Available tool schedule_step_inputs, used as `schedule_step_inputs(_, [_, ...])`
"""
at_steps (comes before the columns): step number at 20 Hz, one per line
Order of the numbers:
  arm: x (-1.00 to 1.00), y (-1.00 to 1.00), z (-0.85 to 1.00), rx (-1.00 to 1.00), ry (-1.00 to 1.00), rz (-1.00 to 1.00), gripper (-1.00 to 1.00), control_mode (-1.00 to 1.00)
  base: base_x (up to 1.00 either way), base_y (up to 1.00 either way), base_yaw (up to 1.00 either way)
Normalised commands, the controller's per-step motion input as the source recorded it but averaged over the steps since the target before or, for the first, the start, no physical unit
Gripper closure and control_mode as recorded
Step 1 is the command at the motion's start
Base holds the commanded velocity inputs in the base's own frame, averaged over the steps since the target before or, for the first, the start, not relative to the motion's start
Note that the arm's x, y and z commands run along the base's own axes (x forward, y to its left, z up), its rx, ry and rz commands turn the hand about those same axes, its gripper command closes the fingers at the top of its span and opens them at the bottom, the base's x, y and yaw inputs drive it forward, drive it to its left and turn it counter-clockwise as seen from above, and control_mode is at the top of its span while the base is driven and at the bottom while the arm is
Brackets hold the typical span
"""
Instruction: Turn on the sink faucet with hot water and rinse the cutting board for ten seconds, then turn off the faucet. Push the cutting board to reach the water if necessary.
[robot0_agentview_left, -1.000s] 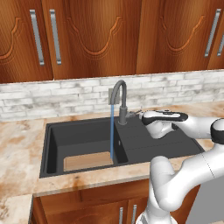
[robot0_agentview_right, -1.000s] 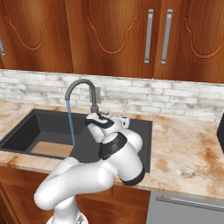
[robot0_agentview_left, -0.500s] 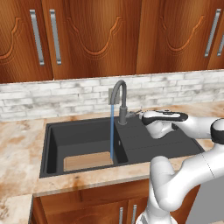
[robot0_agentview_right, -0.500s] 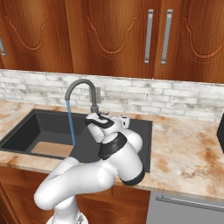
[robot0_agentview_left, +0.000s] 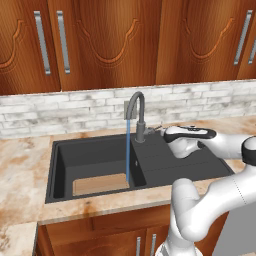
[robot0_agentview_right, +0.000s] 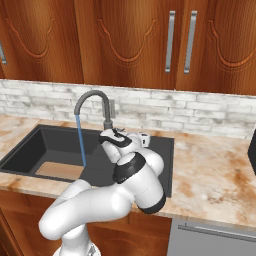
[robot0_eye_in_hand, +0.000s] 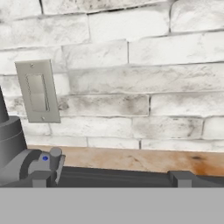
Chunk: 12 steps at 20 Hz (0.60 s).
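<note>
Board (robot0_agentview_left: 100, 184) is seen flat in the sink (robot0_agentview_left: 60, 165) basin, at its front edge. Water (robot0_agentview_left: 128, 150) falls from the faucet (robot0_agentview_left: 137, 115) onto the board's right end. Gripper (robot0_agentview_left: 161, 131) beside the faucet base, fingers spread wide.

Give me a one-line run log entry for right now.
water: running onto cutting board | sink faucet: on | gripper: beside faucet lever, jaws open | phase: rinsing

Sink faucet (robot0_eye_in_hand: 17, 151) base with small lever at left, grey wall switch plate (robot0_eye_in_hand: 38, 91) on white brick above.
</note>
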Motion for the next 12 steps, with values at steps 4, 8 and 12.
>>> schedule_step_inputs(4, [0.00,-0.13,-0.02,0.00,0.00,0.00,-1.00,-1.00,0.00,0.00,0.00])
schedule_step_inputs(8, [0.06,-0.08,-0.04,0.00,0.00,0.00,-1.00,-1.00,0.00,0.00,0.00])
schedule_step_inputs(12, [0.10,-0.03,-0.03,0.00,0.00,0.00,-1.00,-1.00,0.00,0.00,0.00])
